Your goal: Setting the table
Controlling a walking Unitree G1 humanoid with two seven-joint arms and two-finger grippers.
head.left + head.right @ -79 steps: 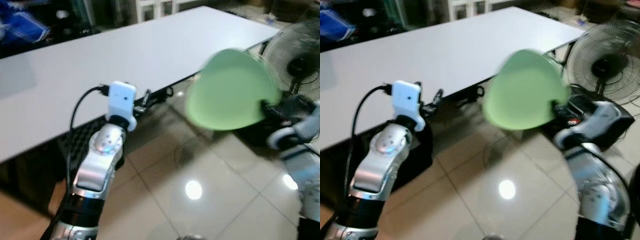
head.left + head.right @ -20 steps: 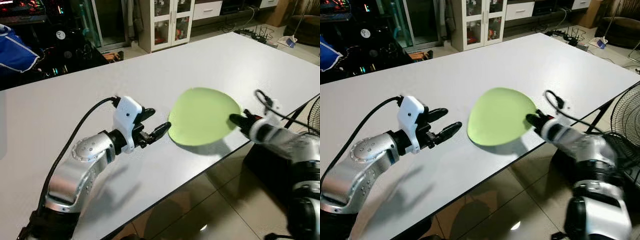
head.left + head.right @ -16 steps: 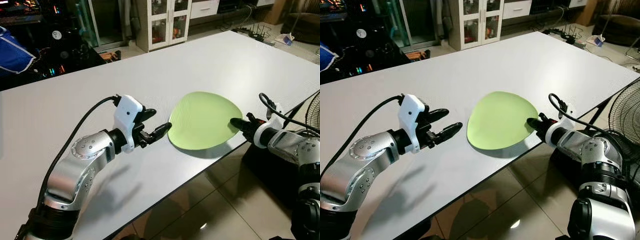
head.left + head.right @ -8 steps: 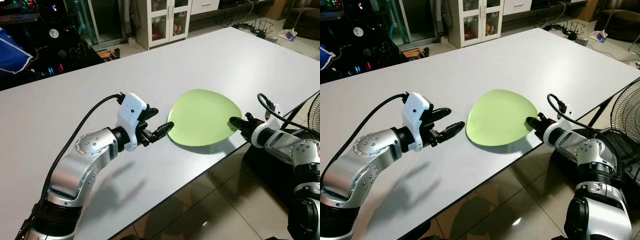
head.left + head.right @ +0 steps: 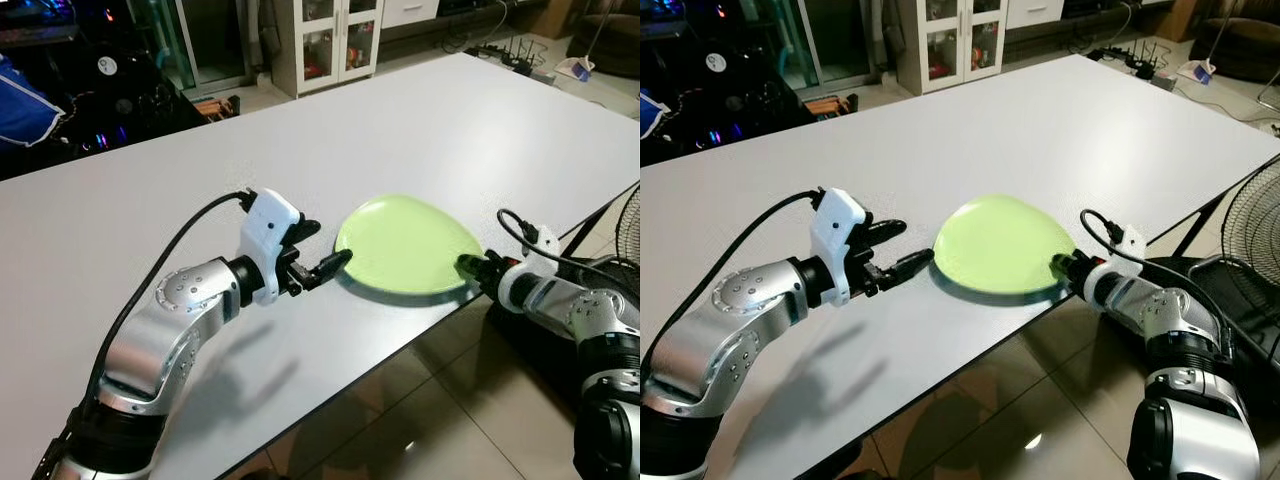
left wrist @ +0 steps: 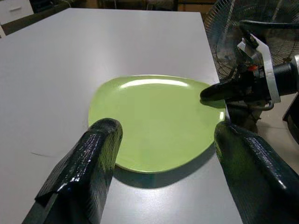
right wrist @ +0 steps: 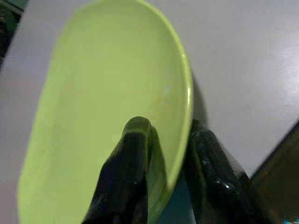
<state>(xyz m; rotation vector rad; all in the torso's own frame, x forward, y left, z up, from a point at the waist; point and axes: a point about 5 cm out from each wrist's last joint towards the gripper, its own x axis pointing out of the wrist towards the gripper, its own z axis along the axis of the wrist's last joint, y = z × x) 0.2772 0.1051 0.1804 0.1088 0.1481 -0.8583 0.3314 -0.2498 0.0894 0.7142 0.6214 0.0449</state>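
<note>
Plate [image 5: 405,246] rim is clamped by your right gripper [image 5: 468,266] at the table [image 5: 420,120] edge; plate lies flat, extending leftward toward your left gripper [image 5: 322,250], spread and just beside the opposite rim

Looks like a lived-in home's dining or living room: long white table [image 5: 140,220] on glossy beige floor tiles [image 5: 420,400], white glass-door cabinet [image 5: 320,40] beyond the table's far side, standing fan [image 5: 1250,230] off its right end, cables and a power strip [image 5: 1135,62] past its far corner.
</note>
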